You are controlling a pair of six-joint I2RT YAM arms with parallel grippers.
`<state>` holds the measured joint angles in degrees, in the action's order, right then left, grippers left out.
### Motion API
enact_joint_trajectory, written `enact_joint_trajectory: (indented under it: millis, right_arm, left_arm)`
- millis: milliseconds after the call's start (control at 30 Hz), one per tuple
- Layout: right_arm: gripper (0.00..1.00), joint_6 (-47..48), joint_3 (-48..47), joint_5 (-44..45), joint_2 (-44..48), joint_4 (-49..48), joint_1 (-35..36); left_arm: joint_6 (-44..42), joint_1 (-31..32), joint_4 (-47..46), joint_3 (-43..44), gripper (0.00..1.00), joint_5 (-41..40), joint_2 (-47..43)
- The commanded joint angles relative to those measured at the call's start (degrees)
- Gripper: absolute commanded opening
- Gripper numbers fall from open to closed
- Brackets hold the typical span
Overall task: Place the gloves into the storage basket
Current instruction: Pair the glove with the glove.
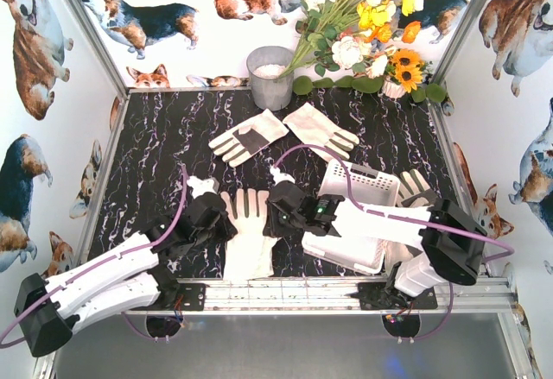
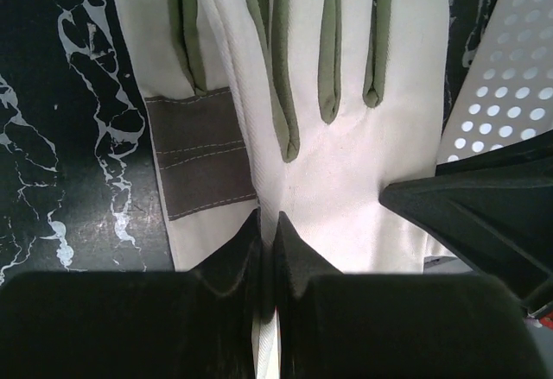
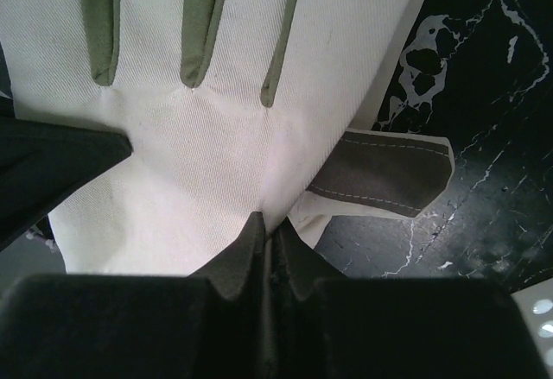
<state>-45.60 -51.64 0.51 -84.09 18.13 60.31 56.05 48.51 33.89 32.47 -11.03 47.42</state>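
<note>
Top external view: a white glove (image 1: 249, 249) lies flat between the left gripper (image 1: 226, 224) and the right gripper (image 1: 271, 217), its fingers pointing away from the arms. The storage basket (image 1: 367, 187) sits just to its right, nearer the right arm. Left wrist view: the left gripper (image 2: 268, 232) is pinched tight on the glove's soft cloth edge, with the basket's holey plastic wall close by. Right wrist view: the right gripper (image 3: 268, 228) pinches the other edge, and a second glove (image 3: 380, 172) with a grey patch pokes out underneath.
</note>
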Motion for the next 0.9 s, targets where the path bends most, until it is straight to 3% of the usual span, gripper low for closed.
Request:
enact_joint_trajectory:
  millis: [0,533,867]
  right_arm:
    - [0.0,0.16,1.33,2.68,-1.73,2.71,-0.17]
    - [0.0,-0.1,0.21,2.92,-7.62,1.93,-0.13]
    - [0.0,0.14,-0.48,2.92,-8.22,2.55,-0.11]
  left_arm:
    - [-0.75,-0.7,0.36,-1.49,0.0,-4.88,1.03]
    - [-1.91,-0.99,-4.56,-5.66,0.0,-6.55,7.95]
    - [-2.26,-2.3,-6.12,-7.22,0.24,-6.55,8.07]
